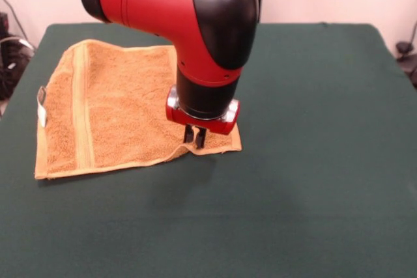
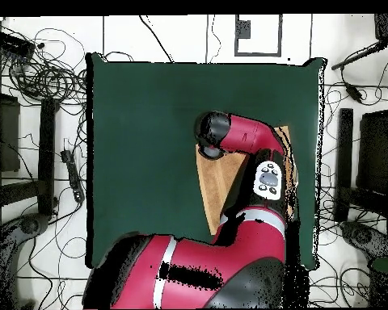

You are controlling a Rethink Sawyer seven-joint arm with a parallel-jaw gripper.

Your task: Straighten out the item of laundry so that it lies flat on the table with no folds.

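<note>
On the dark green tabletop (image 1: 313, 180) we see an orange-yellow towel (image 1: 117, 115) lying over on the left side of the front view. It takes up only a small part of the big green top. We can see a flat woven band running down the towel near its left edge, and a small white tag (image 1: 42, 116) sticks out from that same edge.

The big red and black arm (image 1: 189, 24) comes down from above and hides part of the towel's right side. At its end is the pincer (image 1: 195, 137) — two short black fingers pointing straight down at the towel's near right corner. The fingers sit very close together, and the tips are right at the cloth. We cannot tell if any cloth is caught between them.

Right by the pincer the towel's near edge is not flat — it lifts up into a little bump, and the corner beside it looks a bit curled. The rest of the towel looks mostly spread out.

From overhead, we see the arm (image 2: 246, 153) lying across the towel (image 2: 217, 186), so only a slice of orange cloth shows beside it. The pincer is hidden under the arm in that view.
</note>
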